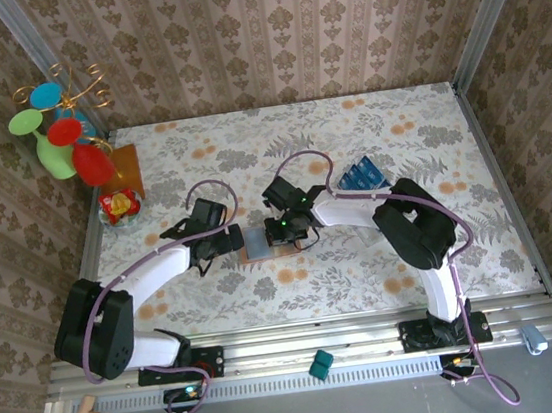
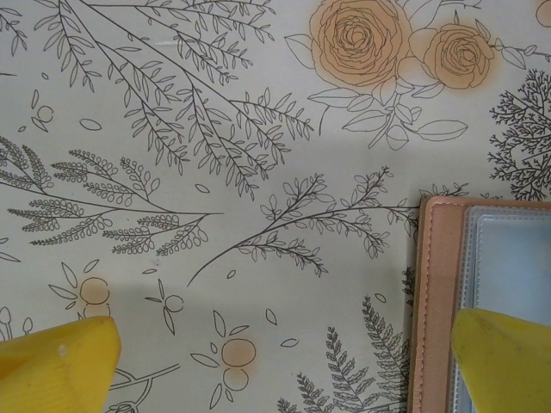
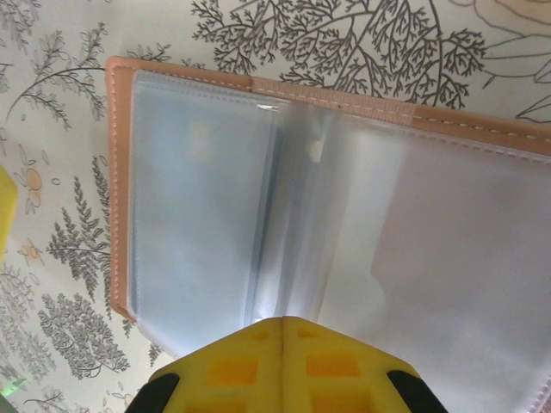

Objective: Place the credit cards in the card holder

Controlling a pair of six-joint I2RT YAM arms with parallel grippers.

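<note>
Patterned wallpaper (image 1: 264, 27) closes in a table (image 1: 482, 242) under a floral cloth, and both my arms reach toward its middle. My right arm (image 1: 414, 220) bends in from the right, my left arm (image 1: 149, 282) from the left.

Between them the card holder (image 1: 257, 246) lies open and flat on the cloth, pink leather edge (image 2: 437, 301) outward and clear plastic sleeves (image 3: 207, 198) fanned up. A bluish tint shows through the left sleeve; I cannot tell whether that is lining or a card. The credit cards (image 1: 361, 174) stand bunched, blue, well to the far right of the holder, behind my right forearm.

My left gripper (image 2: 280, 361) is spread wide, straddling the holder's left edge: one yellow finger over bare cloth, the other over the sleeve. My right gripper (image 3: 282, 340) has its fingers pressed together at the holder's near edge, with what looks like the edge of a clear sleeve between them.

I judge this as the readying step: holder open, no card in hand. Next I should spread my right gripper, lift it clear, reach to the blue stack and pinch a single card by its edge, while my left pins the holder.
</note>
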